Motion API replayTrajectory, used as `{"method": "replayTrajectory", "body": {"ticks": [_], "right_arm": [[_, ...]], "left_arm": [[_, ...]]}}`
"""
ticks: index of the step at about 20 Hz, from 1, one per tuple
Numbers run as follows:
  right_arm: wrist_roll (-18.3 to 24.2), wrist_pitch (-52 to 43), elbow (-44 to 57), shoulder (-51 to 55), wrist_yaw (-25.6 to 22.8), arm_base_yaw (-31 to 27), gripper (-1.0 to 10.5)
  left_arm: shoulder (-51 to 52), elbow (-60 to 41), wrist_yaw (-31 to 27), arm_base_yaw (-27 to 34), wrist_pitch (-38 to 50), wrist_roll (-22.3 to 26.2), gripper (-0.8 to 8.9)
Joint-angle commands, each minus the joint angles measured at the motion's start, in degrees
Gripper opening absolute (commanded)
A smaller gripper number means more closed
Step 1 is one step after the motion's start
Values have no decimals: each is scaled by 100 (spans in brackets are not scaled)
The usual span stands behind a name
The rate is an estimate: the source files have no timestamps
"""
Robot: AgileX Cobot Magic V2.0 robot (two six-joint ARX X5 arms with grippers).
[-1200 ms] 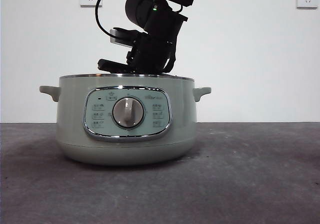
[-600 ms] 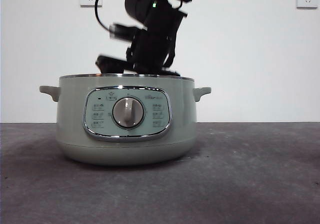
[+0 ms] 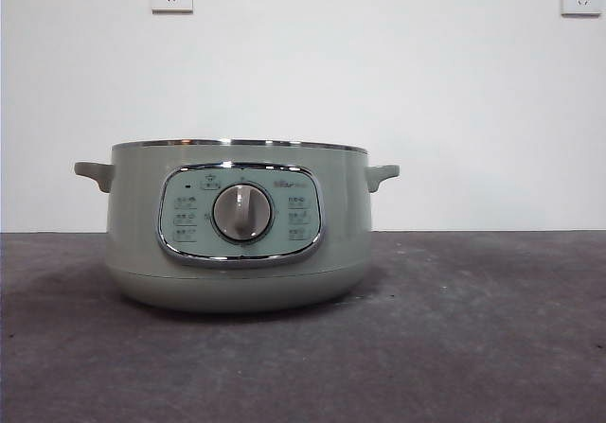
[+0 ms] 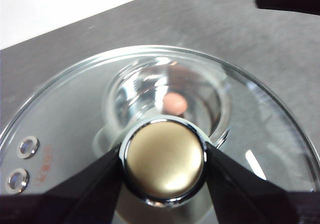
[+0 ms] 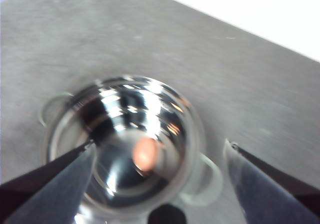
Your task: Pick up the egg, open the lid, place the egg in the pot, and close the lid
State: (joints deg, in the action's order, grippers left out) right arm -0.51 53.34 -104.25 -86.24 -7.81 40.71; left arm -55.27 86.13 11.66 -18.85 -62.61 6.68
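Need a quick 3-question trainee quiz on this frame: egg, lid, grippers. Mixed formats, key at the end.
1. True or false: the egg lies inside the pot.
2. Which gripper holds the lid by its knob? A. left gripper B. right gripper C. neither
3. Fill in: the right gripper's jaws are ____, above the uncovered pot.

Key: 1 true. 2 A. 3 open.

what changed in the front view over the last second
The dark arm that hung over the pot has lifted out of the front view. The egg lies inside the pot; the left gripper holds the lid by its knob. The pot has not moved.
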Motion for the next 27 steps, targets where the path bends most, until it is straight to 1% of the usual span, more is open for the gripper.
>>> {"method": "replayTrajectory", "body": {"ticks": [1,5,7,11,15,19,27], "right_arm": [[31,503,0,306,-103,13,431],[9,1510,0,927,-103,13,432],[-20,1810,0,1204,-98,15,432],[-101,2277,0,1707,-101,15,432],[-216,2557,0,2116,-101,15,433],[-306,2559,2,2481,-98,15,433],[-398,2559,2,2811,-98,15,433]], "left_arm": [[-210,33,98,0,481,127,-8],[-922,33,232,-116,911,160,-8],[-1287,33,227,-210,1187,264,-8],[-2083,33,221,-549,1797,286,-8],[-2813,33,181,-686,2284,306,-8],[-3383,33,179,-708,2651,304,-8],[-3976,33,179,-713,2837,295,-8]]}}
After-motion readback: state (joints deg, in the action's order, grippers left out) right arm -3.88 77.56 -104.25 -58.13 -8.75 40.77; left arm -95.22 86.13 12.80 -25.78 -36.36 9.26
